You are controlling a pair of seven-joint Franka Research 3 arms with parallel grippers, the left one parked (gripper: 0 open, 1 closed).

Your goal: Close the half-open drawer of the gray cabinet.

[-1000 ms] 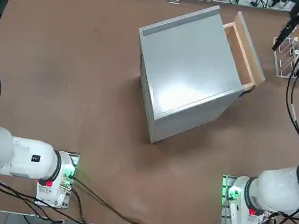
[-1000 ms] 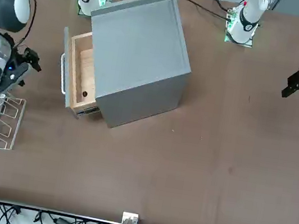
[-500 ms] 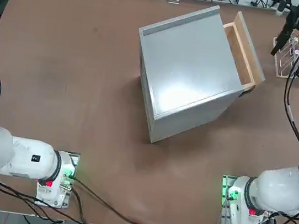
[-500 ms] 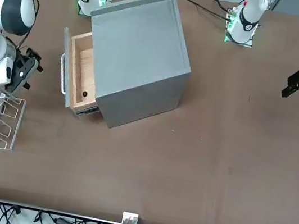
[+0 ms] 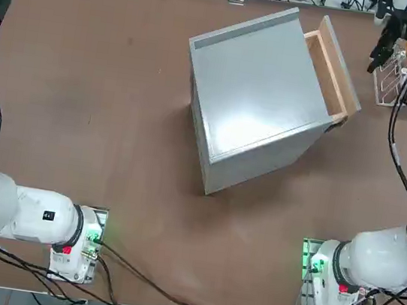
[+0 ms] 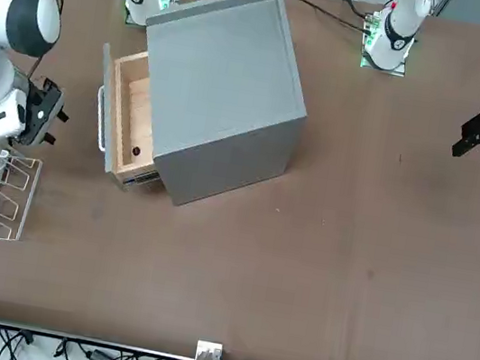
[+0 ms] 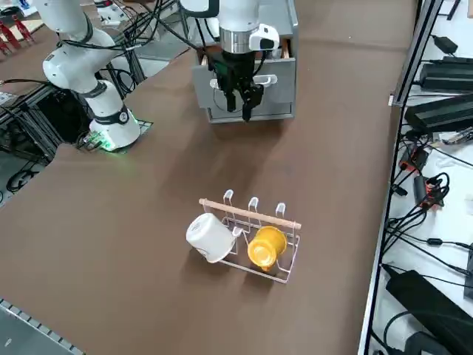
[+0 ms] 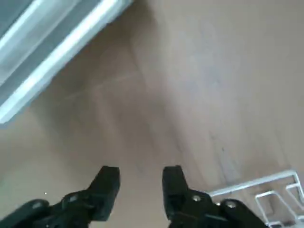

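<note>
The gray cabinet (image 5: pixel 256 99) (image 6: pixel 226 68) stands turned at an angle near the table's middle. Its light tan wooden drawer (image 5: pixel 329 64) (image 6: pixel 127 116) sticks out about halfway on the robot's right side, showing a bare wooden inside and a metal handle (image 6: pixel 99 117) on the flat front panel (image 7: pixel 255 78). My right gripper (image 5: pixel 380 52) (image 6: pixel 46 108) (image 7: pixel 244 103) (image 8: pixel 140 183) hovers over the table just beyond the drawer's front, apart from it. Its fingers (image 8: pixel 108 183) point down, open, with nothing between them.
A white wire rack (image 5: pixel 396 73) (image 6: pixel 0 197) (image 7: pixel 251 229) stands on the table past the gripper, holding a white mug (image 7: pixel 211 237), a yellow mug (image 7: pixel 266 245) and a wooden rod. Brown tabletop (image 6: pixel 316 274) spreads around the cabinet.
My right gripper has shifted only slightly. The drawer and cabinet have not moved.
</note>
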